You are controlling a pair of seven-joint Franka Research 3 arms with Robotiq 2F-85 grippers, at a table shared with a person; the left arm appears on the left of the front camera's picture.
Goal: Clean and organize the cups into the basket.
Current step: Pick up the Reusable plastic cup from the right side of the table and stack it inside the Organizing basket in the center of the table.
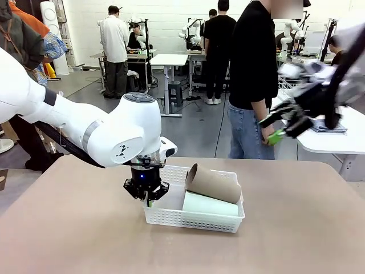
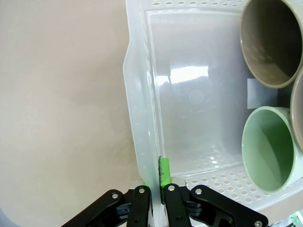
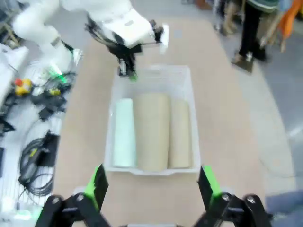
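The white basket [image 1: 191,218] sits mid-table with three cups lying in it. In the front view a brown cup [image 1: 214,182] rests tilted on top of the mint green cup [image 1: 210,204]. From above, the mint cup [image 3: 125,132] and two brown cups [image 3: 152,130] [image 3: 181,132] lie side by side. My left gripper [image 1: 148,198] is shut on the basket's left end wall [image 2: 142,118], one green pad [image 2: 164,170] inside the rim. The cup mouths [image 2: 272,42] [image 2: 270,146] face it. My right gripper [image 3: 152,184] hangs open high to the right of the basket [image 3: 151,75], seen blurred at the front view's upper right [image 1: 285,123].
A person [image 1: 254,74] stands at the table's far edge, a hand hanging near my right gripper. Cables and tools [image 3: 38,104] lie beside the table in the right wrist view. A white table [image 1: 336,140] stands at the far right.
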